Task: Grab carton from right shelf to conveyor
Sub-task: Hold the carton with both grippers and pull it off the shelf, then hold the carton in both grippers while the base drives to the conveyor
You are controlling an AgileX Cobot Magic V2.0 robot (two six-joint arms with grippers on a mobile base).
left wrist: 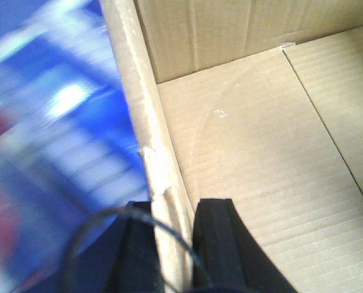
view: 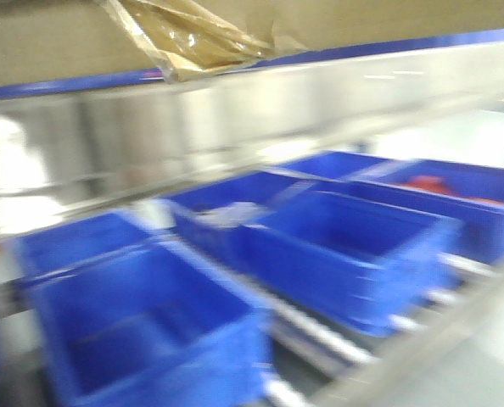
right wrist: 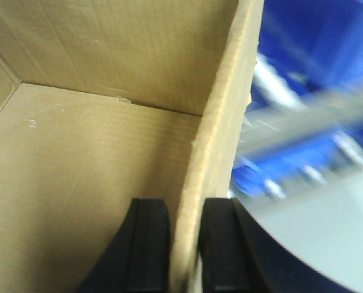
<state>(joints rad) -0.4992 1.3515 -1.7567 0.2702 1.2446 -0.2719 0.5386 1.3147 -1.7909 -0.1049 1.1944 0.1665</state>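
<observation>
The carton is an open brown cardboard box. Its underside fills the top of the front view (view: 82, 34), with crumpled brown tape (view: 193, 38) hanging from it. In the left wrist view my left gripper (left wrist: 174, 210) is shut on the carton's left wall (left wrist: 135, 104), one finger inside and one outside; the carton floor (left wrist: 261, 165) lies to the right. In the right wrist view my right gripper (right wrist: 186, 210) is shut on the carton's right wall (right wrist: 221, 122), with the carton's inside (right wrist: 77, 159) to the left. The carton is held in the air between both grippers.
Several blue plastic bins (view: 345, 246) sit on a roller conveyor (view: 337, 339) below the carton, blurred by motion. One far bin holds something red (view: 430, 182). A pale metal rail (view: 235, 110) runs behind. Blue bins blur past in both wrist views (right wrist: 316, 73).
</observation>
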